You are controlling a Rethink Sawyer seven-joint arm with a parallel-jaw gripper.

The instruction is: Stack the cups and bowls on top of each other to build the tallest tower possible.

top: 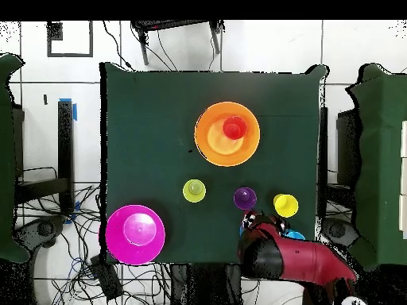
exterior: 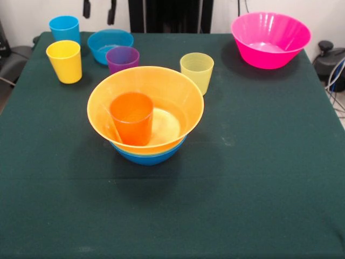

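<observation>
On the green desk [exterior: 269, 162] the tower [exterior: 145, 116] stands near the middle: a blue bowl [exterior: 148, 156] as base, the large orange-yellow bowl [exterior: 161, 89] nested in it, and the orange cup [exterior: 131, 117] upright inside, off to one side. The pincer [exterior: 99, 11] hangs at the robot's edge, above the other blue bowl [exterior: 64, 28]; its two fingertips stand apart with nothing between them. Purple cup [exterior: 122, 58], yellow cup [exterior: 64, 60] and pale yellow-green cup [exterior: 197, 72] wait loose. These tumblers look light, thin, stiff and slick; a rim pinch, one finger inside, seems safest, as they probably tip easily.
</observation>
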